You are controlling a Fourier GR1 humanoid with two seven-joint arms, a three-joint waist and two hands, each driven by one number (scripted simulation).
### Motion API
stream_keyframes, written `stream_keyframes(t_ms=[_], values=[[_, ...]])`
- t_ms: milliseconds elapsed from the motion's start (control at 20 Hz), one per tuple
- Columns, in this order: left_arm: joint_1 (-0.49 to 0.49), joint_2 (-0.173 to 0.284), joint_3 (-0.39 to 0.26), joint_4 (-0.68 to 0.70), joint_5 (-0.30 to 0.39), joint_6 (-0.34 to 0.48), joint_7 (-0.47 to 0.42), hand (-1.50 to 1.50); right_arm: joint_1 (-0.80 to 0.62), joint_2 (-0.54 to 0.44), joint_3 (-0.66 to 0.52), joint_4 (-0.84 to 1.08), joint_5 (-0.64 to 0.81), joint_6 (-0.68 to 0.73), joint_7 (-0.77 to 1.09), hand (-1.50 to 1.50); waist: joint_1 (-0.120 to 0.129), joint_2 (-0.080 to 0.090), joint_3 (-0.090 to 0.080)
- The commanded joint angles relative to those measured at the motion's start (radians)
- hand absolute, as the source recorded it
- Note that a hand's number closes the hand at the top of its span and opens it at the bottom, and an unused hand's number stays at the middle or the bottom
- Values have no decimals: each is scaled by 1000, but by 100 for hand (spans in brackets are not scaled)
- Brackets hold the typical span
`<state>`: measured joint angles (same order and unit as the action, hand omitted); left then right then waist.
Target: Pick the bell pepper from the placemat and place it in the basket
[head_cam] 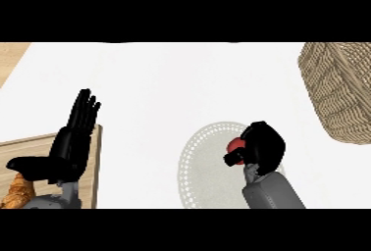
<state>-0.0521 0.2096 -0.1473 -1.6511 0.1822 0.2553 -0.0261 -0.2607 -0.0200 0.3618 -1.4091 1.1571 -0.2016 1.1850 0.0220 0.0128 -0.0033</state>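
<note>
A red bell pepper [235, 144] sits on the round pale placemat [203, 166] at the lower middle of the counter. My right hand [262, 146] is over the mat with its fingers curled round the pepper, hiding most of it. The wicker basket [340, 90] stands at the right edge, apart from the hand. At the left, my left hand [72, 142] rests open with its fingers up.
A wooden cutting board [43, 162] lies at the lower left under the left hand, with a brownish croissant-like item [18, 192] on it. The white counter [181, 83] stretches between board, mat and basket.
</note>
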Motion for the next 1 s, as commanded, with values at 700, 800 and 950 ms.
stream_keyframes(t_ms=[700,800,950], values=[[-65,-20,-71,-8,-15,-41,5,0,-595,-274,-609,385,197,-167,113,150,144,51,2],[-62,-17,-80,-9,-22,-45,5,0,-638,-287,-631,436,254,-195,119,150,150,50,3],[-93,-26,-82,-1,-24,-41,15,0,-734,-289,-661,478,317,-217,134,150,155,51,2]])
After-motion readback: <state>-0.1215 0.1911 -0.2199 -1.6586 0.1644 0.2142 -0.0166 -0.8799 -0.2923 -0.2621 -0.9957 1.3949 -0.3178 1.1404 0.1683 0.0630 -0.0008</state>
